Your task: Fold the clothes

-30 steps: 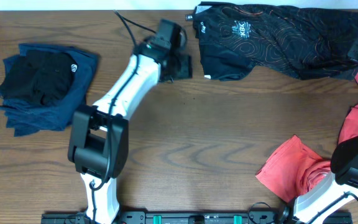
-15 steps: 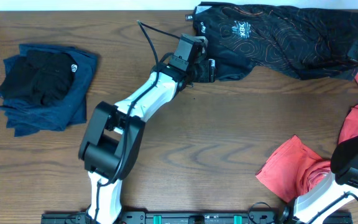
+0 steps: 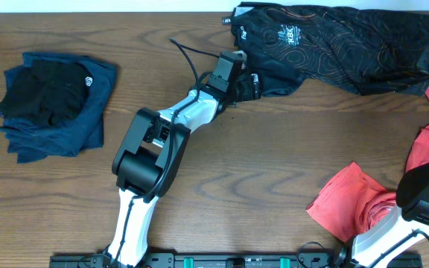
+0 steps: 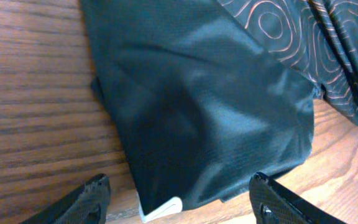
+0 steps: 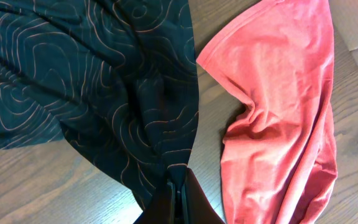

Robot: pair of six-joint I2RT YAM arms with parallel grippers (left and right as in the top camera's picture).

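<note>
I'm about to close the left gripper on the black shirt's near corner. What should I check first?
1. Left gripper open, fingers either side of the fabric: ok.
2. Corner of the black shirt lies between those fingers, white tag showing: ok.
3. Right gripper shut on the shirt's other end: ok.
4. Red garment free of the right grip: ok; it lies right beside the fingers.
5. Shirt spread flat: not ok, it is creased and bunched.
6. Navy and black pile apart from the shirt: ok.
</note>
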